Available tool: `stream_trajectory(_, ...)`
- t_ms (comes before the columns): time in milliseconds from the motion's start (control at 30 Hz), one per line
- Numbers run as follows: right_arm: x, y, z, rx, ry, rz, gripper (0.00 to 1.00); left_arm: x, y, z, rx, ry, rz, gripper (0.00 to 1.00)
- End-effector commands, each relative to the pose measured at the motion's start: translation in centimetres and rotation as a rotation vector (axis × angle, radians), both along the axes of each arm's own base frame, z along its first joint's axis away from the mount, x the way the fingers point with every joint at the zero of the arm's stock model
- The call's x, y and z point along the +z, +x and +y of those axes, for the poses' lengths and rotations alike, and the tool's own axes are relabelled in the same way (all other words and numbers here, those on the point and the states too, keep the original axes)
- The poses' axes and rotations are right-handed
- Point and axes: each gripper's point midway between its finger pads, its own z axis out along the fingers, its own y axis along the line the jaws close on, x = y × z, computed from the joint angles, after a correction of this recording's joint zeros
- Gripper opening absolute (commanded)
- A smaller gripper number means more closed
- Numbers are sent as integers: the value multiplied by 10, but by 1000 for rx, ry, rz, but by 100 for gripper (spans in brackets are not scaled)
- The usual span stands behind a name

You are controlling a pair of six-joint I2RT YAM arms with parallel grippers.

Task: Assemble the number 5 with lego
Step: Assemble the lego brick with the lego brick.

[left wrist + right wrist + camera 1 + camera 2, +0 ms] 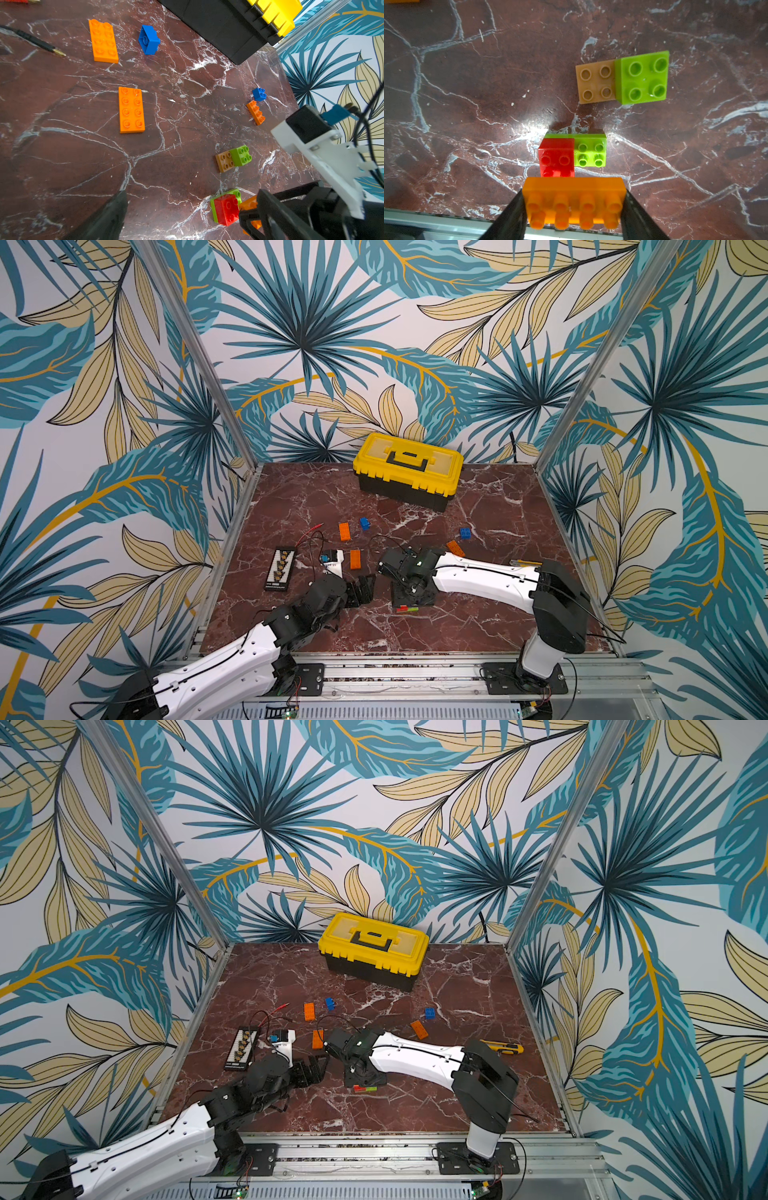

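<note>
While two white-and-black arms reach in from the near rail, the red marble table carries a scatter of lego and tools. A yellow-and-black toolbox stands at the far edge, against the leaf-patterned wall.

The left end effector hovers low near the front middle, jaws spread wide with nothing between them. Near it, the right end effector points down and is clamped on the short ends of an orange oblong brick, whose studs face the wrist camera.

A black connector board lies toward the left edge, with red and black leads beside it. A yellow-and-black utility knife lies toward the right, behind the right forearm.

Close by the held brick, near the table's front, a red brick sits on one half of a lime green oblong. Whether the held brick touches them cannot be told. Near that pair, a tan brick and a lime green square lie touching.

Farther back, the far orange oblong and the near orange oblong lie flat, studs up, left of centre. The right orange oblong lies across the table from them. The left blue brick is tipped on its side just beside the far orange oblong. The right blue brick sits just behind the right orange oblong.
</note>
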Motion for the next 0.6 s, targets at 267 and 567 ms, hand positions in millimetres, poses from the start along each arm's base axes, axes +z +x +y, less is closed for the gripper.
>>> stream_trajectory(267, -14, -1, 1, 4, -26, 15, 56, -9, -7, -6, -66, 1, 17, 100)
stream_trajectory(567, -19, -2, 2, 13, -31, 21, 56, -9, -5, -9, -67, 0, 20, 100)
